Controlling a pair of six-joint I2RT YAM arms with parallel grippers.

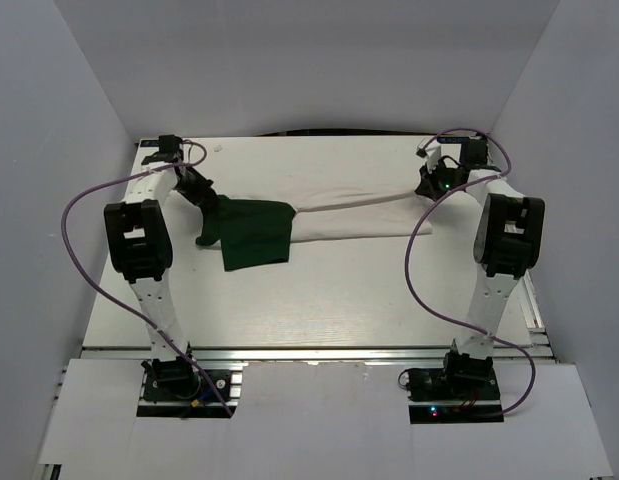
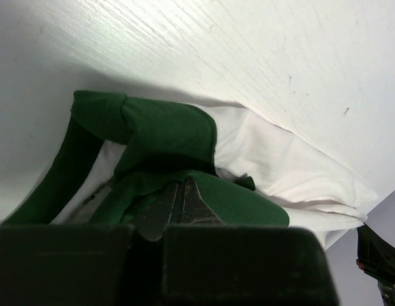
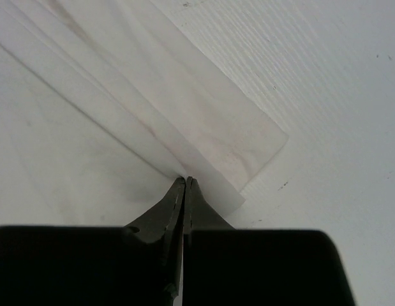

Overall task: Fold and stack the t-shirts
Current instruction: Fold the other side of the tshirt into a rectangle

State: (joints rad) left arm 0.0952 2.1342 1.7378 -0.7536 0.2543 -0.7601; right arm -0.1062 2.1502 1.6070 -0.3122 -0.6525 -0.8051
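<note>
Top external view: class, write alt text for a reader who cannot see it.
A white t-shirt with a dark green sleeve stretches across the far half of a white table, held at each end. The left hand grips the green end; the right hand grips the white end.

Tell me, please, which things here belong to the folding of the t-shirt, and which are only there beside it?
Belong to the job:
- t-shirt, white with green sleeves
- left hand, shut on its green part
- right hand, shut on its white edge

Only there:
- table, just the surface under the cloth
- purple cables, looping off the arms
</note>
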